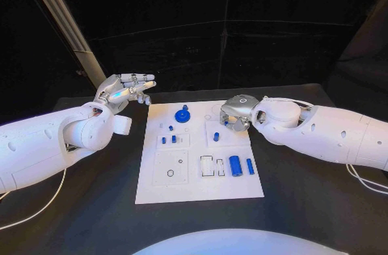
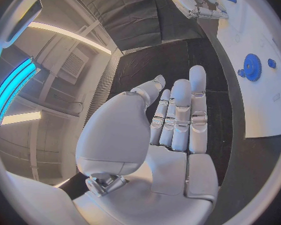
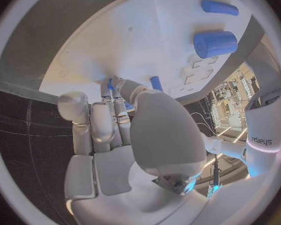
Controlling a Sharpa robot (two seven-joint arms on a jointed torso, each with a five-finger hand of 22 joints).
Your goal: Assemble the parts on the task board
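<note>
The task board (image 1: pixel 198 171) is a white plate lying flat in the middle of the black desk (image 1: pixel 97 210), its long axis running away from the robot. On its near right part lie a thick blue cylinder (image 1: pixel 235 165) and, just beside it toward the edge, a thin blue peg (image 1: pixel 250 166), both pointing along the board's length; next to them are two empty rectangular slots (image 1: pixel 213 166). Farther in, two small blue pieces (image 1: pixel 168 139) stand in a recess left of centre, and a short blue peg (image 1: pixel 216 136) stands near the middle. Toward the far end sits a blue gear (image 1: pixel 183 115).

The right hand (image 1: pixel 237 113) hangs over the board's far right part, fingers (image 3: pixel 118 97) curled down at a small blue part; whether it grips it cannot be told. The left hand (image 1: pixel 128 89) hovers off the far left corner, fingers (image 2: pixel 181 112) straight and close together, holding nothing.
</note>
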